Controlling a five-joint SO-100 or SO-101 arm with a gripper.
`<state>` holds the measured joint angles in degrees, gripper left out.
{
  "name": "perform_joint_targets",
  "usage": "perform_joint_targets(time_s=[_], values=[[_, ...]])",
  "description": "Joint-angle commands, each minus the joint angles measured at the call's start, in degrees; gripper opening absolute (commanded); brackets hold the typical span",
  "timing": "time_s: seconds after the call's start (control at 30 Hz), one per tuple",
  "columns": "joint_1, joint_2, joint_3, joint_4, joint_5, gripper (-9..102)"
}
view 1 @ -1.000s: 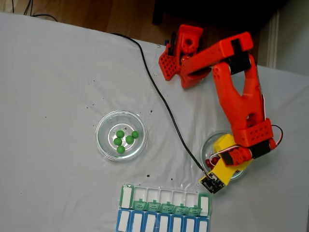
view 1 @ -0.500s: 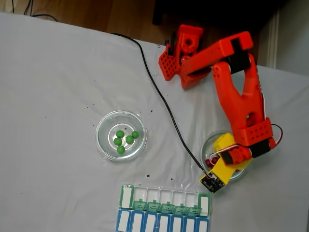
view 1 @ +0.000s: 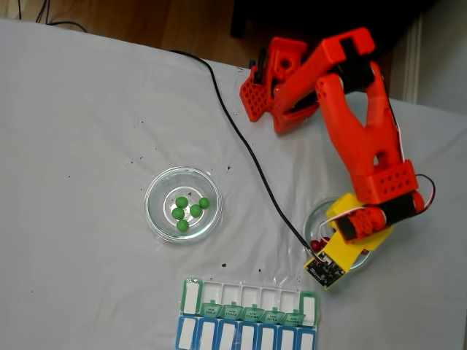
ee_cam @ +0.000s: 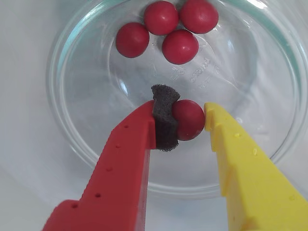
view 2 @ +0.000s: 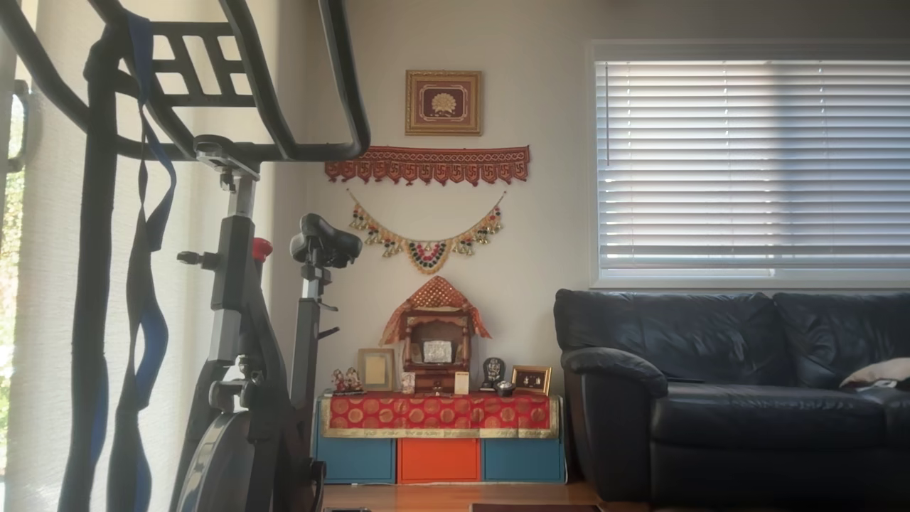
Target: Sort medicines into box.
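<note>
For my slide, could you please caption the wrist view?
Gripper shut on one red ball in the glass dish, four red balls behind.

A dark red ball [ee_cam: 188, 120] is pinched in the claw [ee_cam: 183, 121] between a red finger's foam pad [ee_cam: 164, 118] and a yellow finger [ee_cam: 243, 166], inside a clear glass dish [ee_cam: 67, 120]. Four more red balls [ee_cam: 166, 28] are clustered near its far rim.

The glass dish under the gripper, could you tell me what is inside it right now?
In the wrist view the glass dish holds five red balls: four clustered at its far side, one pinched by the gripper. In the fixed view the arm covers most of the dish.
</note>
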<state>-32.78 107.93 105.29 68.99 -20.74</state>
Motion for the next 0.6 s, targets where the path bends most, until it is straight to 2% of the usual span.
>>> perform_joint_targets(time_s=[0.0, 0.33, 0.57], values=[[2.0, 7.6, -4.5, 1.8, 0.7, 1], [9.1, 10.1, -11.4, 3.3, 6.1, 1], [14.0, -0.4, -24.3, 8.0, 8.5, 1]])
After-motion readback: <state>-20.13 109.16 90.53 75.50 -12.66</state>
